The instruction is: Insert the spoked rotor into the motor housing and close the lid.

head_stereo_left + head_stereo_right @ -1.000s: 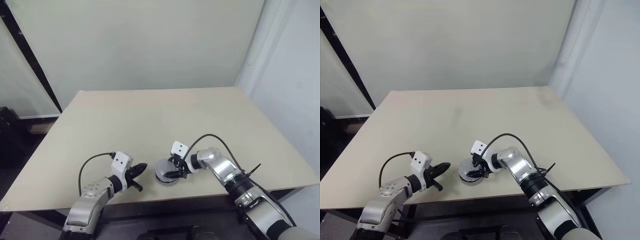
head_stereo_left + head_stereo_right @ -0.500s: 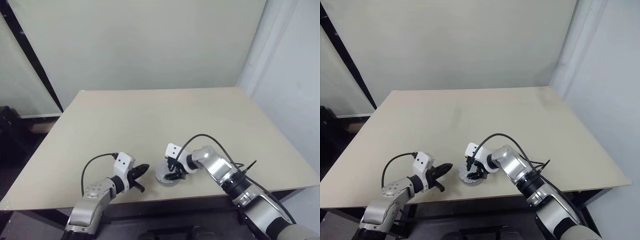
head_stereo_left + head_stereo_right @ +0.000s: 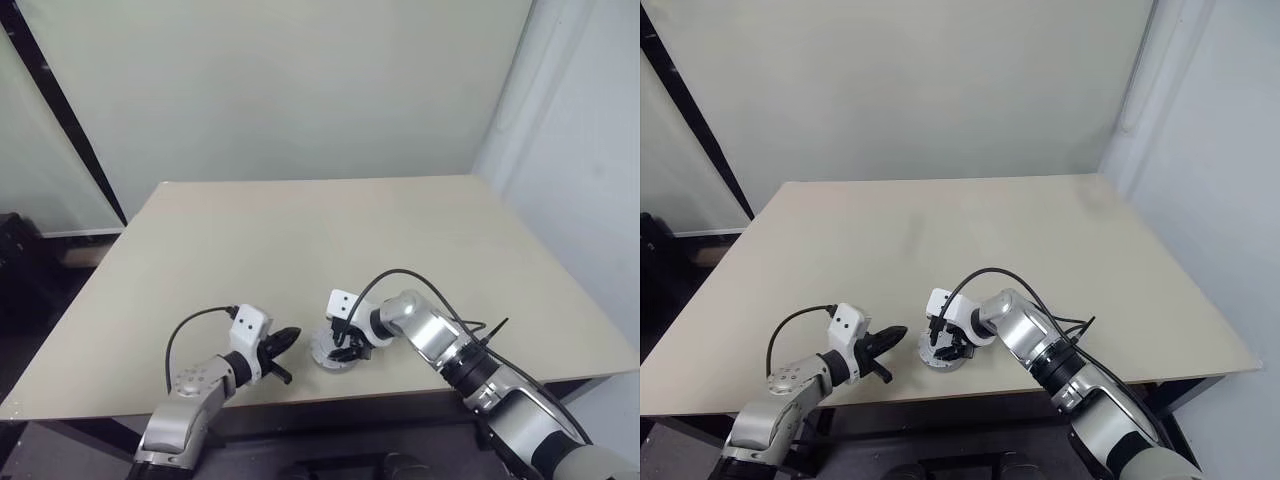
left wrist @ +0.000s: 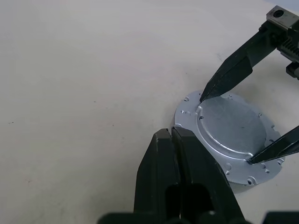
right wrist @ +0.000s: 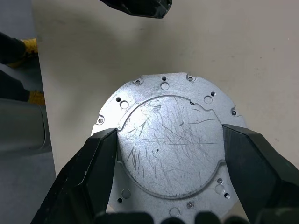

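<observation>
A silvery round metal disc [image 5: 170, 154] lies near the table's front edge [image 3: 330, 392]. Its top is a scratched raised plate inside a flange of small holes. I cannot tell whether this face is the lid or the motor housing. No windings show, and the spoked rotor is hidden or out of view. My right gripper [image 3: 340, 349] points down over the disc, one finger against each side of the raised plate [image 4: 229, 128]. My left gripper [image 3: 291, 335] is shut and empty, its tips [image 4: 174, 135] a short gap to the left of the disc.
The beige table [image 3: 320, 240] stretches bare toward the wall behind the disc. Black cables loop over both wrists [image 3: 405, 275]. The front edge runs just beneath both grippers.
My right wrist has turned and swung a little to the left over the disc, fingers staying on either side of the plate. The disc has not moved, and my left gripper has crept a little to the right, toward it.
</observation>
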